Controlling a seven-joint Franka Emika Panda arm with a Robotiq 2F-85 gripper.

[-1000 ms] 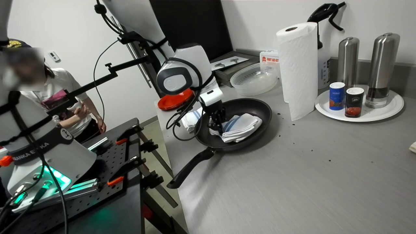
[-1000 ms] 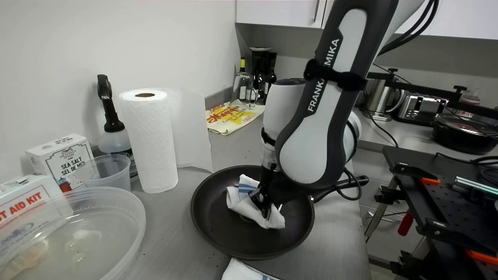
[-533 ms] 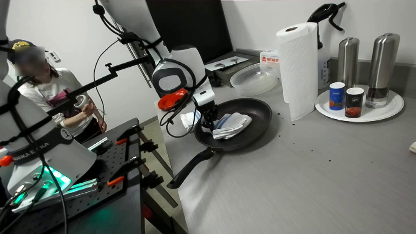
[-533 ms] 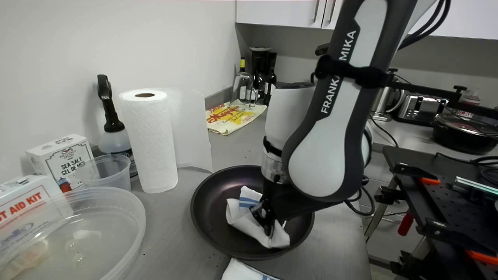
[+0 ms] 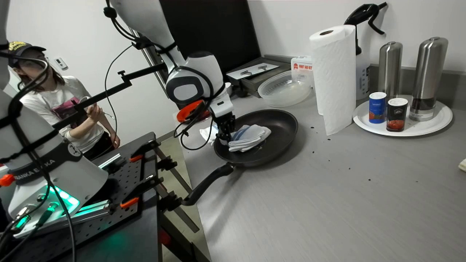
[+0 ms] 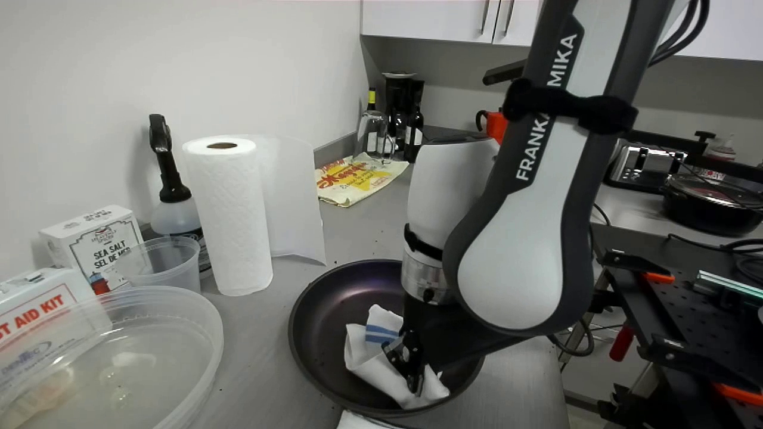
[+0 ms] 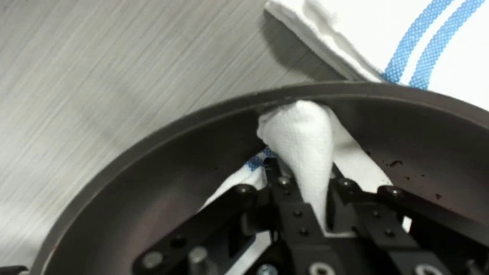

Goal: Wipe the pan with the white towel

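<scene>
Pan (image 5: 282, 131) holds the white towel (image 6: 371, 357) my pincer (image 7: 304, 170) pinches

The grey worktop (image 5: 327, 203) stretches wide in both exterior views, and my arm (image 6: 512, 280) reaches over it, bent down toward the pan. In an exterior view a person (image 5: 72, 89) in a dark cap stands beyond me, away from the worktop.

The pan sits on the worktop near the edge, its long black handle (image 5: 206, 183) pointing toward that edge. A clear plastic tub (image 5: 285, 89) stands near it, and a roll of paper towels (image 6: 229, 220), upright, has a loose sheet (image 6: 295, 202) hanging from it. Farther along, a white plate (image 5: 364, 118) carries a metal mill (image 5: 427, 80), with a second mill (image 5: 390, 71) just beside, its foot hidden.

The white towel, striped with blue, lies folded inside the pan, off-centre and near the rim. Outside that rim a second striped cloth (image 7: 389, 34) rests on the worktop, just beside the pan; whether the two touch I cannot tell.

My pincer points down into the pan, its fingers (image 7: 294, 212) pressing from both sides on a bunched fold of the white towel, which stands up between them. On the plate are a blue shaker (image 5: 377, 111) and a dark jar (image 5: 396, 117). Dark flecks (image 7: 395, 163) lie on the bare floor of the pan beside the white towel, with more scattered over the worktop.
</scene>
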